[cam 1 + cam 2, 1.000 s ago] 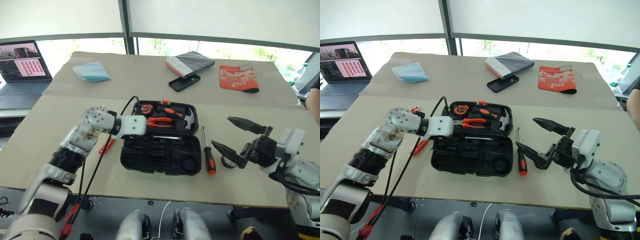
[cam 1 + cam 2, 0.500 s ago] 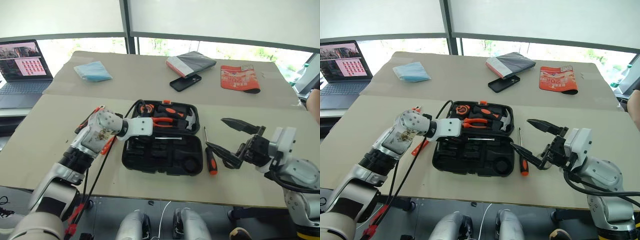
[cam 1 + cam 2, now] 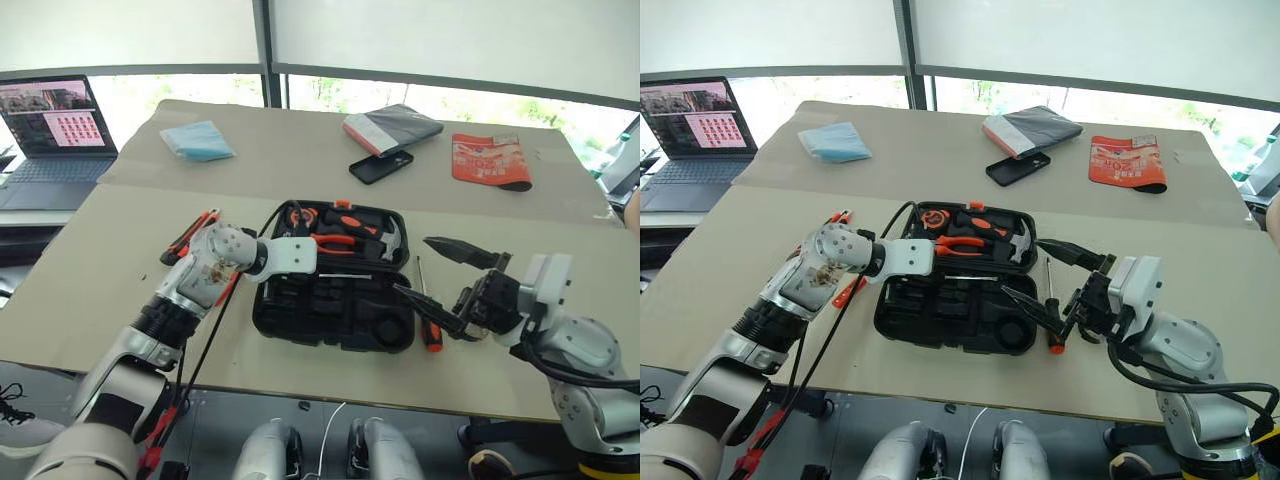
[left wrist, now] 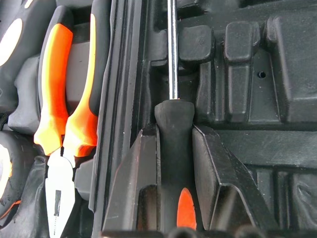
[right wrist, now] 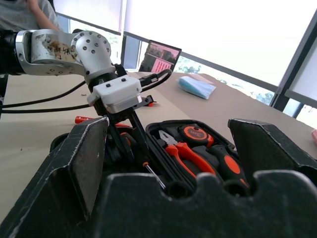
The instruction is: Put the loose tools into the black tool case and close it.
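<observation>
Black tool case (image 3: pixel 335 310) lies open at centre of frame on the tan worktop (image 3: pixel 120 290), lid half toward the back w/ orange-handled pliers (image 4: pixel 64 114), tape measure (image 3: pixel 933 217) and hammer (image 3: pixel 392 240) seated in it.

Left gripper (image 4: pixel 173 148) is over the case's near half, just left of centre; fingers (image 4: pixel 136 183) pinch the black-and-orange handle of a screwdriver (image 4: pixel 172 109), shaft running along a moulded groove next to the hinge ridge. Can't tell if the shaft touches the plastic.

Right gripper (image 3: pixel 445 275) is at centre-right of frame, just right of the case, fingers (image 3: pixel 460 250) spread wide, nothing between them. Under it a 2nd screwdriver (image 3: pixel 428 322), black-and-orange handle, lies on the worktop just beside the case's right edge.

Utility knife (image 3: pixel 190 235), orange and black, lies on the worktop left of the case, partly behind the left arm.

Back of worktop: black phone (image 3: pixel 382 166), grey-and-red packet (image 3: pixel 392 128), red pouch (image 3: pixel 490 162), blue face masks (image 3: pixel 197 140). Laptop (image 3: pixel 55 130) at upper left, screen lit.
</observation>
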Controlling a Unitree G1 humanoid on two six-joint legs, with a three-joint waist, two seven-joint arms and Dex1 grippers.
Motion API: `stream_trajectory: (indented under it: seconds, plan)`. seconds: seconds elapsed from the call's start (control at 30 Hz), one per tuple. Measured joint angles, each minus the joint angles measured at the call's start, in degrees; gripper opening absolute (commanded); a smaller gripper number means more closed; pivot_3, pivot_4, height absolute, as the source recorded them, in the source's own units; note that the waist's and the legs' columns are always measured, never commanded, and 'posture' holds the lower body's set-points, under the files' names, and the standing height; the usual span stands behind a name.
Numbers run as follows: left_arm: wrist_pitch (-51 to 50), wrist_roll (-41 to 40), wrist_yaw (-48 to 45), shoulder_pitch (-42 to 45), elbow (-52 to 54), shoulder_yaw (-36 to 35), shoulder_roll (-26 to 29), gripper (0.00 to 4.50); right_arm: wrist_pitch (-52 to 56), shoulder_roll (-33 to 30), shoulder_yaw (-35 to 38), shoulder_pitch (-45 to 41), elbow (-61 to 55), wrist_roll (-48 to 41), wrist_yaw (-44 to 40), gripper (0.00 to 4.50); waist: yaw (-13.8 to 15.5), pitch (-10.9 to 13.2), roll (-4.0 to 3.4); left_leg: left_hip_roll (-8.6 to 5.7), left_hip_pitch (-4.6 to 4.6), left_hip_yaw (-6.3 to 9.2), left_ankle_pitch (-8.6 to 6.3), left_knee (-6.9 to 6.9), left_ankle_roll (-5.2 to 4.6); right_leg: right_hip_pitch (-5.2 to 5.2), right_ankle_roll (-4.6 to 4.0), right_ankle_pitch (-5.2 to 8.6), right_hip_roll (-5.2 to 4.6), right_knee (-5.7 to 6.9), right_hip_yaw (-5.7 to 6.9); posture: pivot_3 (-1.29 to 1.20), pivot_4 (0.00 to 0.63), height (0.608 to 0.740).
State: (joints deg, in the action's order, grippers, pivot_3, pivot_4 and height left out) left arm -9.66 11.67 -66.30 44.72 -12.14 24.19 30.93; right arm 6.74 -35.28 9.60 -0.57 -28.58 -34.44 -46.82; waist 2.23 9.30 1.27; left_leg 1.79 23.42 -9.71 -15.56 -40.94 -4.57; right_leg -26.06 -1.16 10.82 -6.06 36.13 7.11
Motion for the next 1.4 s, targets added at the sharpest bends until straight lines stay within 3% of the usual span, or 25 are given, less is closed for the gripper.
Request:
stream_trajectory:
  seconds: [0.3,0.5,0.7,1.4]
  plan:
    - [-2.9,-1.2,-0.8,-0.1,3.1,-0.5,-2.1,0.61,0.1,1.0,-0.3,0.3,-0.1,0.0,-0.3,4.50,0.0,0.0,0.00,-0.08,0.11,-0.01,-0.07,-0.10,-0.12,0.00,0.17,-0.05,-0.07,-0.05,-0.01,0.00,0.150,0.740]
    - [-5.3,-3.2,-3.2,-0.3,7.3,-1.1,1.2,0.61,0.1,1.0,0.1,2.1,-0.1,0.0,-0.8,4.50,-1.0,0.0,0.00,-0.05,0.03,-0.01,-0.01,-0.05,-0.02,-0.02,0.17,-0.04,0.00,0.01,-0.06,0.00,0.150,0.740]
    - [-7.4,-5.3,-3.3,-0.3,8.1,-2.4,1.2,0.61,0.0,1.0,0.2,2.5,0.2,0.2,-1.4,4.50,-1.4,0.0,0.00,-0.05,0.03,0.00,-0.01,-0.06,-0.02,-0.01,0.17,-0.04,-0.01,0.02,-0.06,0.00,0.150,0.740]
    - [-2.3,2.2,1.7,1.7,1.3,2.7,-1.3,0.61,-0.5,0.4,4.3,6.1,1.3,1.6,-1.9,4.50,-1.0,0.0,-0.01,-0.06,-0.08,0.00,-0.04,-0.08,-0.06,0.07,0.18,-0.05,-0.06,0.03,-0.09,0.00,0.150,0.740]
